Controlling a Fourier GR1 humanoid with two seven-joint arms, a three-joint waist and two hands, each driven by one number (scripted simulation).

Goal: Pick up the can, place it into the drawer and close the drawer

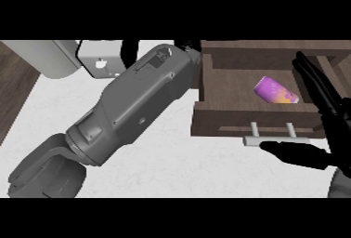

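left hand [186, 45] mostly hidden behind its forearm [130, 109], right hand [328, 130] cut by right edge, drawer [226, 122] partly covered

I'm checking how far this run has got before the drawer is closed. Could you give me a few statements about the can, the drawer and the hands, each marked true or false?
1. The purple can lies inside the open drawer. True.
2. The drawer is fully shut. False: it stands open, its inside in view.
3. The right hand is next to the drawer's handle, at the view's right. True.
4. The right hand is curled round the can. False: the can lies free in the drawer, with no hand on it.
5. The left forearm reaches up the counter left of the drawer. True.
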